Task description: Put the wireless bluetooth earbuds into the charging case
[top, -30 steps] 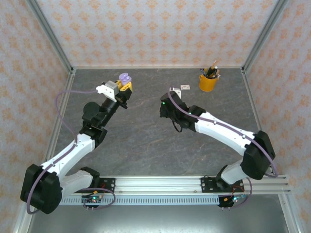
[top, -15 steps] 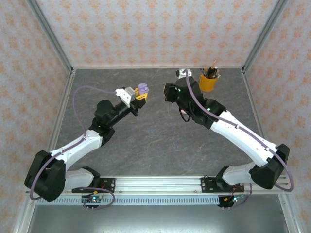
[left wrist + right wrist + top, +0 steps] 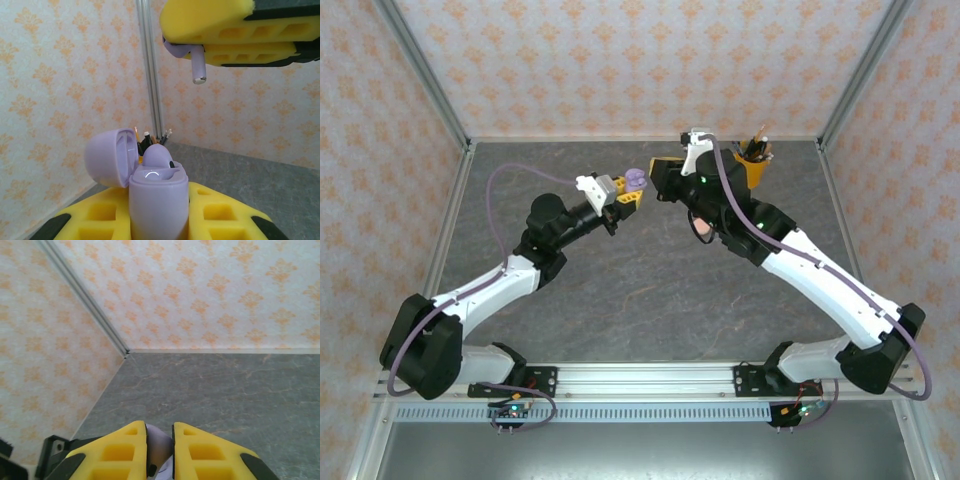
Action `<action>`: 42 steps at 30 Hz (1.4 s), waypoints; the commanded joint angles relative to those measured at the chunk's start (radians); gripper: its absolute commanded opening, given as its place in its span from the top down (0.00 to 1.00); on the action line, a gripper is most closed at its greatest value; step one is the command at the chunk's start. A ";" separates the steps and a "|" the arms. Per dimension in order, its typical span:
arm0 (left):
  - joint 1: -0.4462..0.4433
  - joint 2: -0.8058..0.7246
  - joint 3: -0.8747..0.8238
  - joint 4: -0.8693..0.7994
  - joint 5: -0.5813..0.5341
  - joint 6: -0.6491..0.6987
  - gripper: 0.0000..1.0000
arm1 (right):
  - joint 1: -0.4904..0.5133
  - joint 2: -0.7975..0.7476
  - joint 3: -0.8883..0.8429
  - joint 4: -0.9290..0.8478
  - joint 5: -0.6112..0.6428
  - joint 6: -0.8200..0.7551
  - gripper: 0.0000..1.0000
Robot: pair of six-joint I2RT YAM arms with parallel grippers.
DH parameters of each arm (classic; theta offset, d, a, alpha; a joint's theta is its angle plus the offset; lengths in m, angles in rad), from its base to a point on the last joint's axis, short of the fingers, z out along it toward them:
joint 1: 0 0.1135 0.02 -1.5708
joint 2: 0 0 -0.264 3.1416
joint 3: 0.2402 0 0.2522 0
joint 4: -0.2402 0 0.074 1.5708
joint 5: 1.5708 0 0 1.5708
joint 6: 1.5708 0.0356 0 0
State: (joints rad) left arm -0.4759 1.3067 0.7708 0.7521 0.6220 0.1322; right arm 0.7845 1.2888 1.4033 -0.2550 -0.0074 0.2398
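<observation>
My left gripper is shut on an open lilac charging case, held upright with its lid swung to the left. One lilac earbud sits in the case; the slot beside it shows empty. Just above, my right gripper is shut on a second lilac earbud, whose stem points down, apart from the case. That earbud shows between the yellow fingers. In the top view the case and both grippers meet above the back middle of the table.
An orange cup of pencils stands at the back right, close behind the right arm. A small pinkish thing lies on the table half under that arm. Metal frame posts and patterned walls close the back and sides.
The left arm has swung right with the case. The right arm has risen, bringing its earbud over the case.
</observation>
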 commanded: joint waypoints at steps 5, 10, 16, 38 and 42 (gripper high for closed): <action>-0.007 0.005 0.048 0.056 0.048 -0.007 1.00 | -0.004 -0.037 -0.035 0.096 -0.078 -0.046 0.84; -0.007 0.004 0.058 0.053 0.054 -0.012 1.00 | -0.004 -0.025 -0.045 0.112 -0.098 -0.044 0.84; -0.007 0.011 0.074 0.052 0.061 -0.019 1.00 | -0.004 -0.007 -0.050 0.118 -0.123 -0.037 0.84; -0.006 0.007 0.087 0.050 0.070 -0.025 1.00 | -0.004 0.037 -0.052 0.111 -0.176 -0.049 0.85; -0.007 0.005 0.087 0.049 0.067 -0.025 1.00 | -0.004 0.034 -0.067 0.105 -0.211 -0.079 0.85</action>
State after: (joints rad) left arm -0.4767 1.3140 0.8200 0.7589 0.6743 0.1211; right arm 0.7795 1.3159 1.3602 -0.1532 -0.1600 0.1963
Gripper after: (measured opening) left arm 0.215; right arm 0.153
